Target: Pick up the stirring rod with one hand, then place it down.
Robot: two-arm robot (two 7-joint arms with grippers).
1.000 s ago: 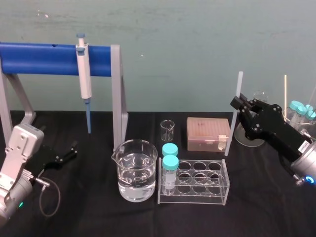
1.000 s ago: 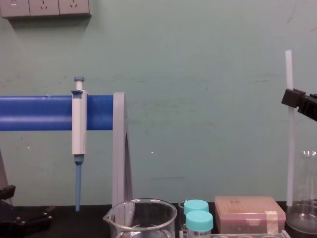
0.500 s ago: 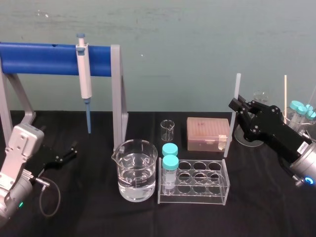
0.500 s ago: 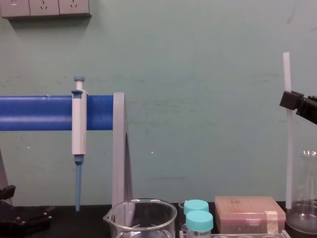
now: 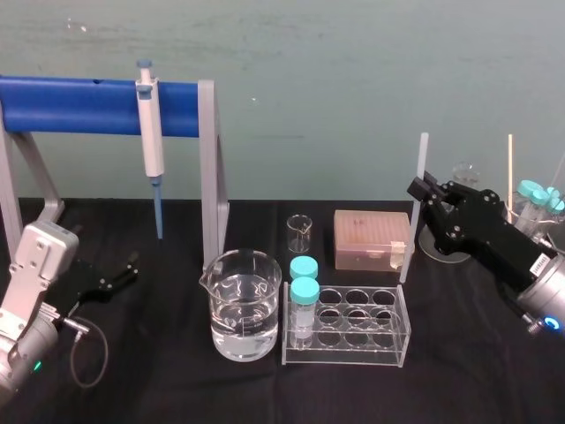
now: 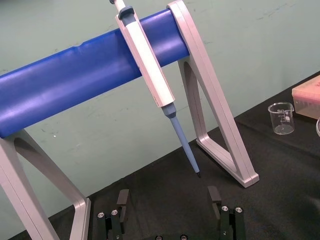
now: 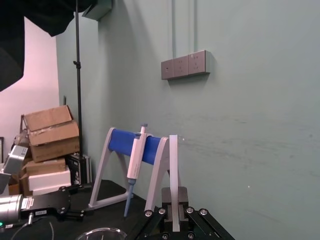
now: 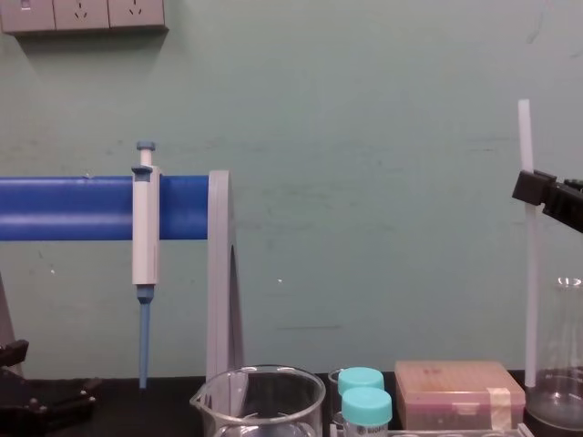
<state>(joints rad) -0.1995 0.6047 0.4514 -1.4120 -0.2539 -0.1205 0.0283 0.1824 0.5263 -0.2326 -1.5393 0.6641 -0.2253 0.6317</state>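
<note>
The stirring rod (image 5: 413,212) is a thin white translucent stick held upright at the right side of the table. My right gripper (image 5: 418,189) is shut on it about a third of the way down from its top. In the chest view the stirring rod (image 8: 527,273) runs well above and below the right gripper (image 8: 526,186). The right wrist view shows the stirring rod (image 7: 174,175) pinched between the right gripper (image 7: 175,202) fingers. Its lower end hangs near the tube rack's far right corner. My left gripper (image 5: 122,273) rests open at the left; the left gripper (image 6: 168,200) holds nothing.
A water-filled beaker (image 5: 244,305) and a clear tube rack (image 5: 388,340) with two teal-capped tubes stand in the middle. Behind them are a small beaker (image 5: 300,232) and a pink box (image 5: 372,238). A pipette (image 5: 151,141) hangs on the blue stand (image 5: 79,106). Glassware crowds the right edge.
My right gripper has drifted slightly left and down with the stirring rod still upright in it. The left arm has not moved.
</note>
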